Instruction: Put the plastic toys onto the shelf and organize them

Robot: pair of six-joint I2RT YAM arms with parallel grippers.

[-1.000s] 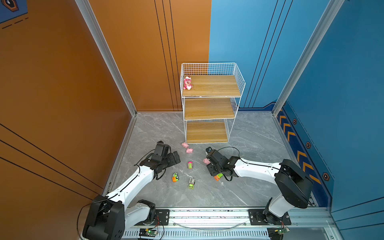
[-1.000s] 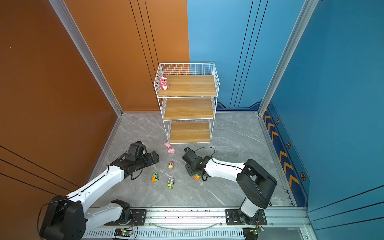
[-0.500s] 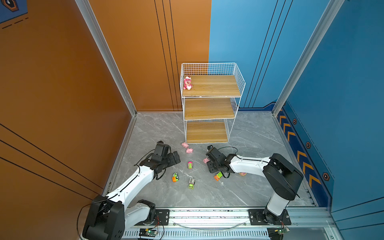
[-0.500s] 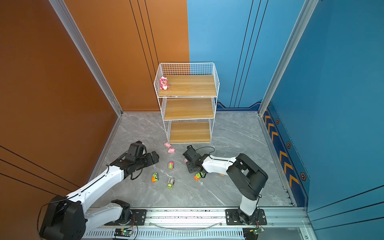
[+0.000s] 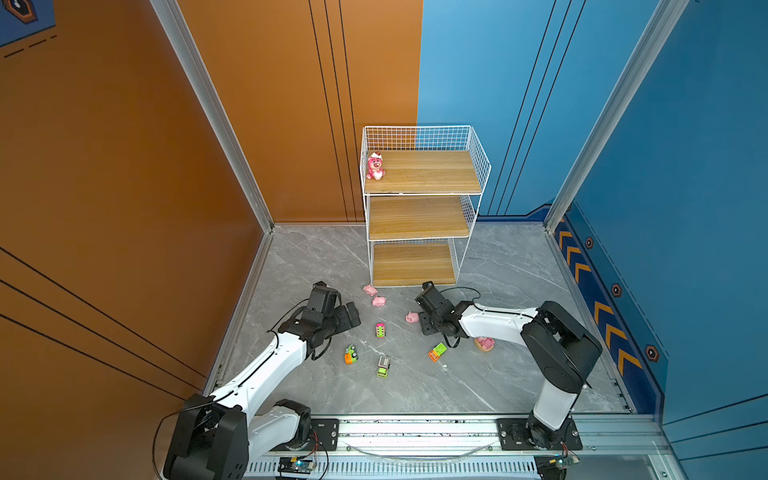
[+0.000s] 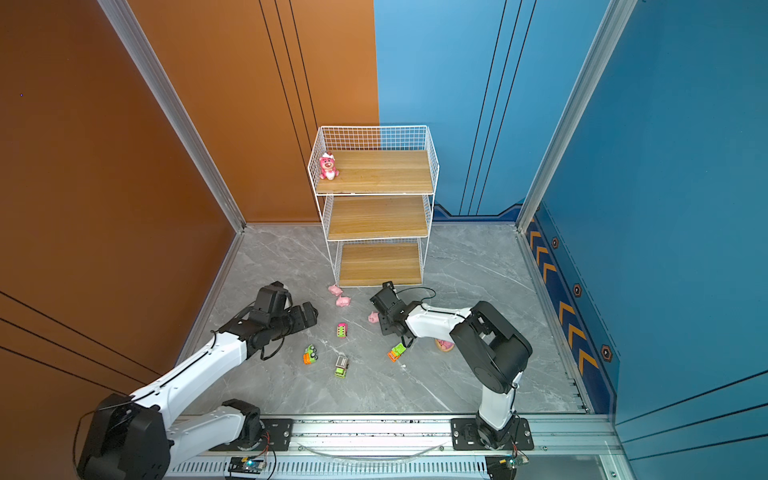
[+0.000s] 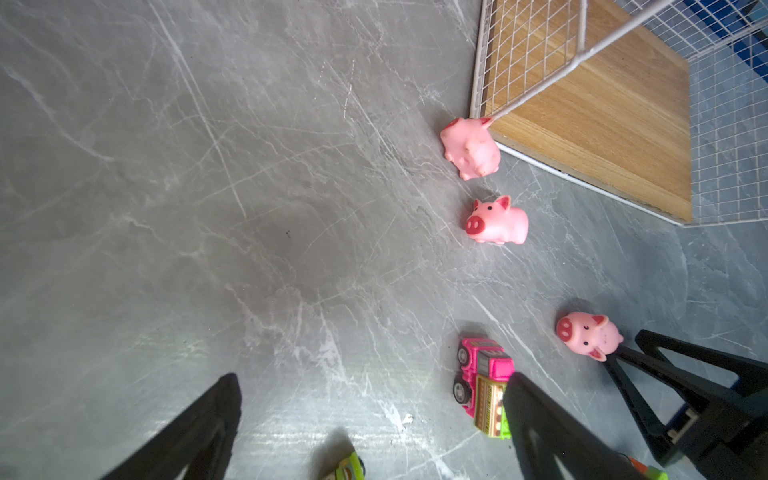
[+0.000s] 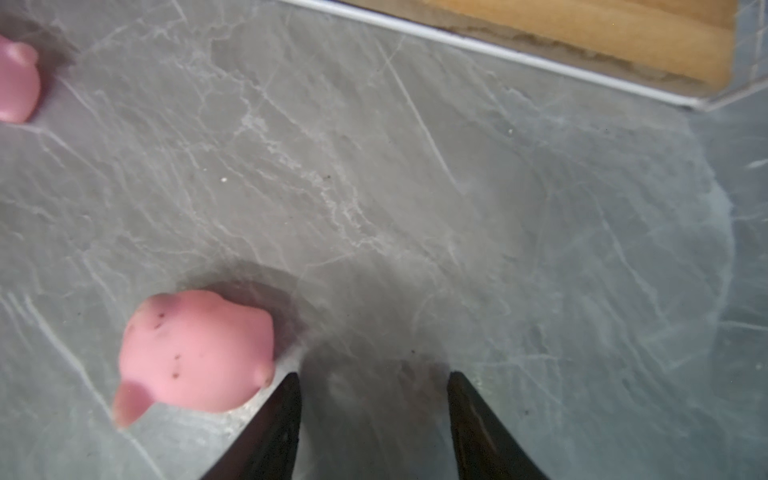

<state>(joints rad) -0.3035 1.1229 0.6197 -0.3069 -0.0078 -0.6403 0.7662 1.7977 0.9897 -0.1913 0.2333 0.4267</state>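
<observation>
Pink rubbery toy pig (image 8: 195, 353) sits on the grey floor (image 8: 457, 208), just beside the right gripper (image 8: 374, 380), whose jaws are half-open and empty. It is probably light and squashy, best pinched across its flanks. The left gripper (image 7: 372, 386) gapes wide, empty.

Bare floor (image 8: 374, 208) between right jaws, pig (image 8: 195, 353) just beside

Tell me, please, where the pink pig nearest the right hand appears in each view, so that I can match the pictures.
In a top view: the pig lies on the floor, just below centre.
In a top view: again just below centre.
Left wrist: lower right.
Right wrist: lower left, beside the open right hand.
Shared landmark: the shelf's bottom board, visible in all four.
</observation>
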